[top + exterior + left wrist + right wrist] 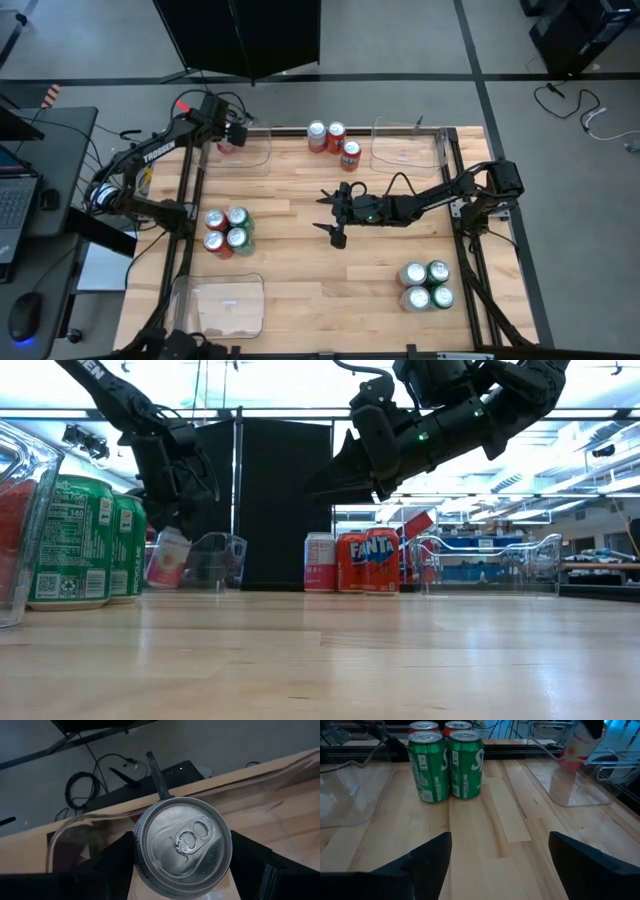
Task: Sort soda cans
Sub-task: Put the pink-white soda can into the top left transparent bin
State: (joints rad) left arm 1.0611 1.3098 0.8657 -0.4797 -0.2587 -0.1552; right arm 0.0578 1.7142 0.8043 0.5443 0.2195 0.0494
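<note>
Wooden table under 2 dark arms. Upper left of high frame: left gripper clamped on pale can, held over clear tray. Center: right gripper spread wide, gripping nothing. 3 cans top center, 4 at left, 4 lower right.

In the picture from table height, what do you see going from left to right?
Green cans → left gripper holding a pink-white can → white can → two orange Fanta cans → clear tray.
</note>
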